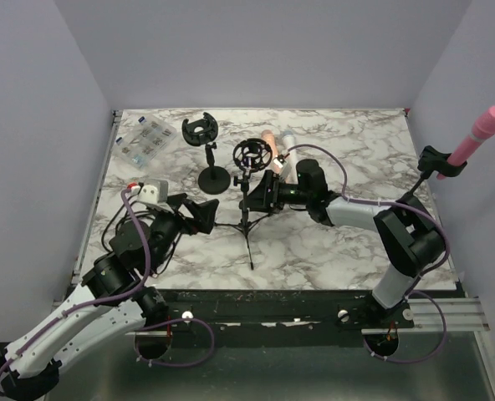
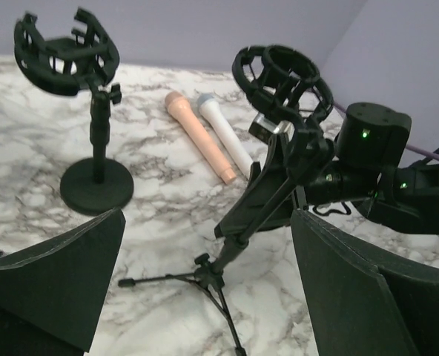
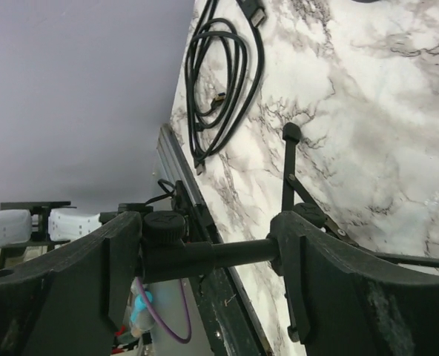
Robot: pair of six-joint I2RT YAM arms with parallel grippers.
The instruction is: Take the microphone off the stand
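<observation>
1. Over at the right edge of the surface [image 1: 339,242], the pink microphone [image 1: 479,135] sits in a clip stand [image 1: 436,163], tilted up and outward, well apart from both arms.
2. Mid-surface is a tripod stand [image 1: 247,209] with a ring-shaped shock mount [image 1: 252,154] on top.
3. The right pincer [image 3: 205,241] is right up against that tripod stand. Its fingers are spread wide, and the stand's black rod [image 3: 227,254] runs across the gap.
4. The left pincer [image 1: 193,209] hangs near the tripod's left side, fingers wide apart and holding nothing.
5. A round-base stand [image 1: 212,175] with its own mount is just behind it.
6. A peach microphone [image 2: 201,137] and a white microphone [image 2: 223,133] lie side by side on the surface, behind the tripod stand.
</observation>
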